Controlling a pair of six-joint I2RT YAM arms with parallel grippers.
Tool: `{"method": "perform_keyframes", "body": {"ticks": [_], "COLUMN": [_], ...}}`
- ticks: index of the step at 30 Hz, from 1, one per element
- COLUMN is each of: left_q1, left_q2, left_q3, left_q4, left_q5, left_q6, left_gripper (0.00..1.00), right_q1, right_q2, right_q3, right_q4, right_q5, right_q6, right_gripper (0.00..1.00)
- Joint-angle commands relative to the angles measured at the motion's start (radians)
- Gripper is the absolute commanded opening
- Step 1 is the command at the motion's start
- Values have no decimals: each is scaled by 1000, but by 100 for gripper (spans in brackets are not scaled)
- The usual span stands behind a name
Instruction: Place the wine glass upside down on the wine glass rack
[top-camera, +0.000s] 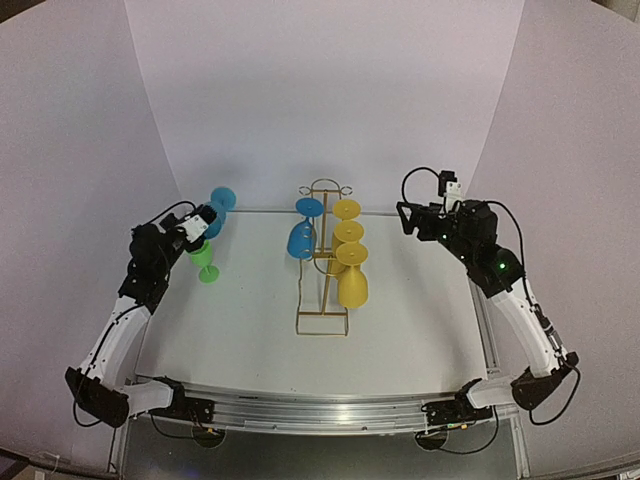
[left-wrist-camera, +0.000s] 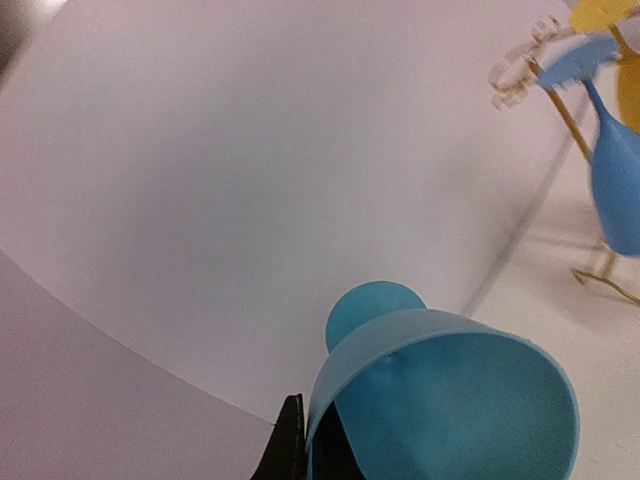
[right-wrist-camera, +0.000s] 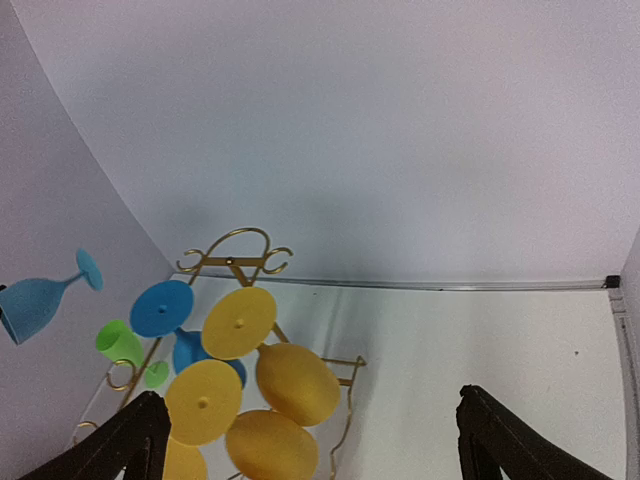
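Note:
My left gripper (top-camera: 207, 224) is shut on the rim of a teal-blue wine glass (top-camera: 219, 204) and holds it in the air at the back left, tilted, with its foot pointing at the back wall. In the left wrist view its bowl (left-wrist-camera: 450, 400) fills the bottom, with one finger on each side of the rim (left-wrist-camera: 305, 440). The gold wire rack (top-camera: 322, 262) stands mid-table. A blue glass (top-camera: 302, 238) hangs upside down on its left side and three yellow glasses (top-camera: 351, 262) on its right. My right gripper (top-camera: 410, 218) is open and empty, to the right of the rack (right-wrist-camera: 235, 262).
A green wine glass (top-camera: 206, 262) stands on the table below my left gripper; it also shows in the right wrist view (right-wrist-camera: 120, 342). Curved white walls close in the back and both sides. A metal rail (top-camera: 320, 412) runs along the near edge.

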Motion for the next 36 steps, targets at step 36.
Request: {"method": "perform_keyframes", "body": {"ticks": [36], "left_q1": [-323], "left_q2": [-1], "left_q3": [-304], "left_q4": [1269], "left_q5": [385], "left_q6": [797], "left_gripper": [0], "right_q1": [392], "right_q2": [659], "right_q3": [701], "right_q4": [455], "right_q5": [-127], "right_q6": [-516], "right_gripper": [78]}}
